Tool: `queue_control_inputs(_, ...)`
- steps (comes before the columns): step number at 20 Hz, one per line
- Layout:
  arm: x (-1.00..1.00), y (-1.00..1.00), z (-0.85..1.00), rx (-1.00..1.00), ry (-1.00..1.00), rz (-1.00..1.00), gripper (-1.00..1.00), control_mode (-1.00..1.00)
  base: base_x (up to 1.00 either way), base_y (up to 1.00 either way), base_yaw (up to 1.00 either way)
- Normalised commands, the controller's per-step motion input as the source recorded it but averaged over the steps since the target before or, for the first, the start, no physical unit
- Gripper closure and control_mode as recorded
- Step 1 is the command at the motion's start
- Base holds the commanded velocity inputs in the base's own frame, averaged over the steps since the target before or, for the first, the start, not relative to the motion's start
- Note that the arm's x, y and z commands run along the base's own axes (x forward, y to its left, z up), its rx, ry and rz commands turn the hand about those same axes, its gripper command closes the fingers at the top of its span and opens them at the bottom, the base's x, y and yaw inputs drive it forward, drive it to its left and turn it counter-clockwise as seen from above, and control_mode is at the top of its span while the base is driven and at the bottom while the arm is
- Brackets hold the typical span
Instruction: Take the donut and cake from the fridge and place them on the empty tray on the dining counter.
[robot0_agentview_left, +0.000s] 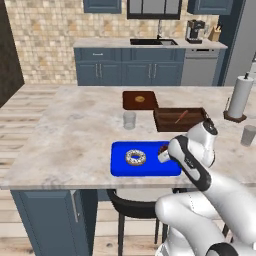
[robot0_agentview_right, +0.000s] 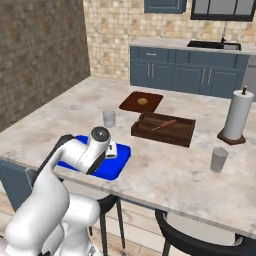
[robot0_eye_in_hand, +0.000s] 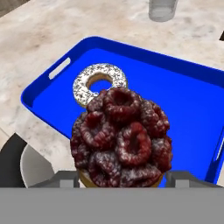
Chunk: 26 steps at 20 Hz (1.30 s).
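The blue tray (robot0_agentview_left: 120, 167) lies near the front edge of the beige dining counter (robot0_agentview_left: 75, 130). On the tray's left half rests the white-iced, speckled donut (robot0_agentview_left: 135, 157) (robot0_eye_in_hand: 99, 78). My gripper (robot0_agentview_left: 164, 156) (robot0_agentview_right: 111, 150) hovers over the tray's right half, shut on the dark reddish cake (robot0_agentview_left: 163, 149). In the hand view the cake (robot0_eye_in_hand: 122, 135) looms large between the fingertips (robot0_eye_in_hand: 65, 179), with the tray floor (robot0_eye_in_hand: 183, 105) below and behind it. Whether the cake touches the tray cannot be told. The grey fridge (robot0_agentview_left: 243, 35) stands at the far back right.
Behind the tray stand a glass (robot0_agentview_left: 129, 120), a dark wooden tray (robot0_agentview_left: 179, 119) and a brown board (robot0_agentview_left: 140, 100). A paper towel roll (robot0_agentview_left: 241, 97) and a second glass (robot0_agentview_left: 248, 135) are at the right. A dark stool (robot0_agentview_left: 130, 207) sits under the counter's front edge.
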Motion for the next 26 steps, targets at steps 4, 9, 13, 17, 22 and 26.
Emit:
queue_control_inputs(4,0.12,-0.09,-0.34,-0.06,0.00,-0.04,1.00,-1.00,0.00,0.00,0.00)
queue_control_inputs(9,0.12,-0.07,-0.36,-0.04,-0.05,-0.02,1.00,-1.00,0.00,0.00,0.00)
queue_control_inputs(13,0.00,0.00,-0.49,0.00,-0.17,0.00,1.00,-1.00,0.00,0.00,0.00)
queue_control_inputs(17,0.00,0.00,-0.49,0.00,-0.14,0.00,1.00,-1.00,0.00,0.00,0.00)
queue_control_inputs(22,0.00,0.07,-0.56,-0.02,-0.03,0.00,1.00,-1.00,0.00,0.00,0.00)
queue_control_inputs(26,0.00,0.37,-0.64,-0.05,0.00,-0.01,1.00,-1.00,0.00,0.00,0.00)
